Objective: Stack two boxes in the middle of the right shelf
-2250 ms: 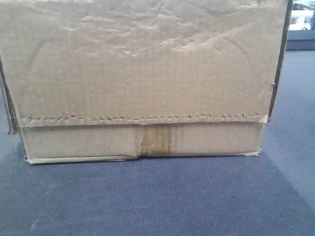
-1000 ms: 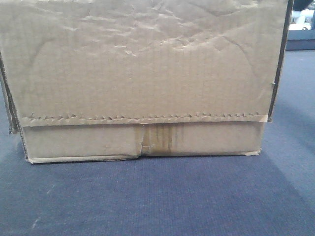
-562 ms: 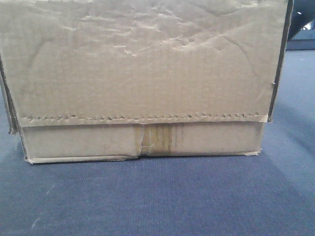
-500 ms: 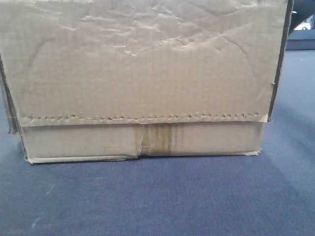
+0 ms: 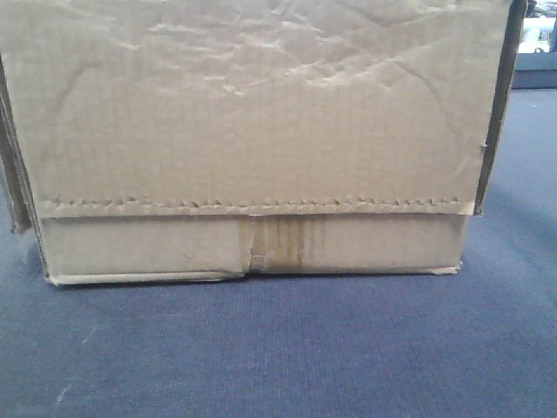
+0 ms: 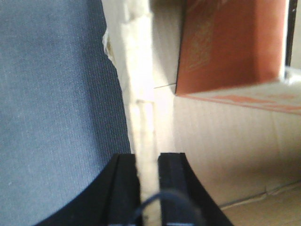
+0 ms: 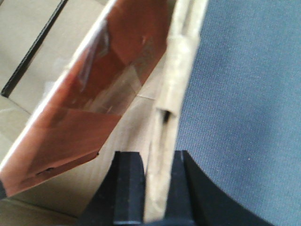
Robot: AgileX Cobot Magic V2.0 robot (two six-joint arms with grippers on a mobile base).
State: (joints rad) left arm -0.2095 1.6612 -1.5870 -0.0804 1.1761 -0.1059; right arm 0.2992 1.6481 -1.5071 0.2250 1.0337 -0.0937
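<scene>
Our left gripper [image 6: 148, 186] and right gripper [image 7: 157, 188] each pinch narrowly on a side wall of the box [image 5: 252, 113], which sits between them on the carpet [image 5: 278, 348]. The wrinkled cardboard looks soft. The orange carton [image 7: 94, 94] just inside our jaws probably adds weight, so we'd hold both walls evenly.

Blue-grey carpet floor [image 5: 278, 348] (fine weave), bright patch [image 5: 538, 35] top right
</scene>
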